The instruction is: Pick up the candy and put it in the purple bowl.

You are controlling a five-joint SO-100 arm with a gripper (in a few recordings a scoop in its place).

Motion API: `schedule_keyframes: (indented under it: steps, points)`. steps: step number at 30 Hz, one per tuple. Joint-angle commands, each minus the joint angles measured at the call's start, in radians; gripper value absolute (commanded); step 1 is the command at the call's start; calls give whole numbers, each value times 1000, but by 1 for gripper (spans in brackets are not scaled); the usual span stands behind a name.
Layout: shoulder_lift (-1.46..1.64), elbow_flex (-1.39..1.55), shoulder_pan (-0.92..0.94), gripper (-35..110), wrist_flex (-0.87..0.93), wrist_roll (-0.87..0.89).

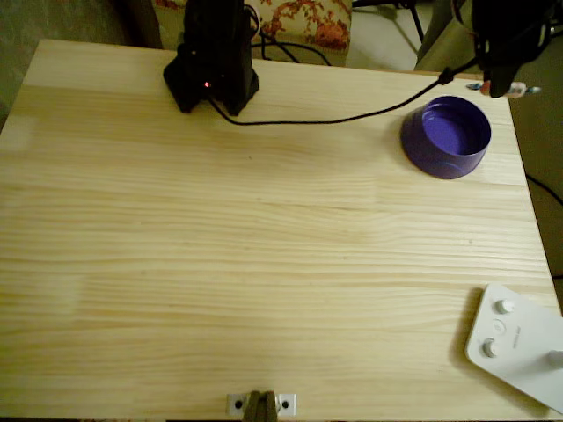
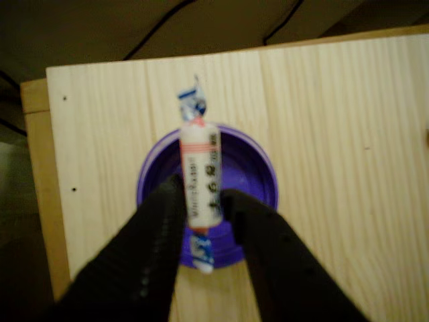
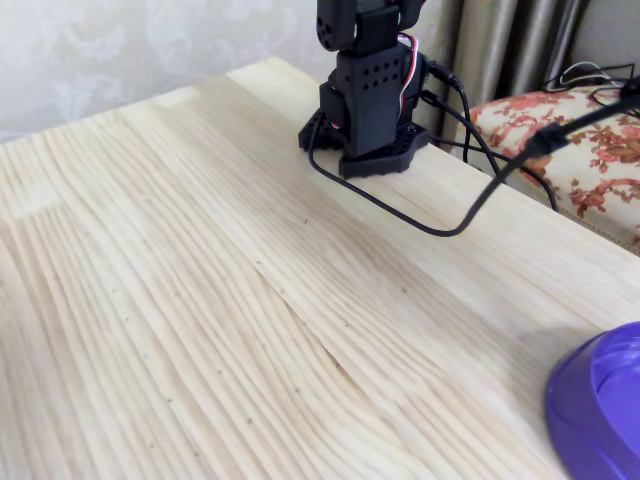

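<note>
One candy (image 2: 200, 176) sits pinched between the black tool's (image 2: 204, 201) fingers, hanging over the purple bowl (image 2: 258, 176) near the surface's (image 1: 264, 246) corner. Black cable (image 1: 334, 117) trails beside the bowl; a white knobbed device (image 1: 519, 345) lies well apart.

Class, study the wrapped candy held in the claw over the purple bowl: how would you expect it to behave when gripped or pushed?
The candy probably feels stiff through its straight middle, while its twisted ends look floppy. It seems light, since the claw holds it by a narrow pinch. Its round stick shape would likely roll in the purple bowl.
</note>
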Motion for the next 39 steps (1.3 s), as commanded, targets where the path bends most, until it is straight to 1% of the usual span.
schedule_keyframes:
  steps: [1,12,20,27,31,33,35,37,39]
  points:
    - [23,-23,2,1,-17,5]
    - [11,21,8,3,-41,0]
    - [35,92,6,13,-43,0]
    - [55,94,8,17,-41,0]
    - [94,121,26,17,-40,0]
    - [133,144,46,16,-35,0]
    - [187,172,72,11,-35,0]
    - [245,193,97,0,-34,0]
    - [305,218,120,0,-31,-2]
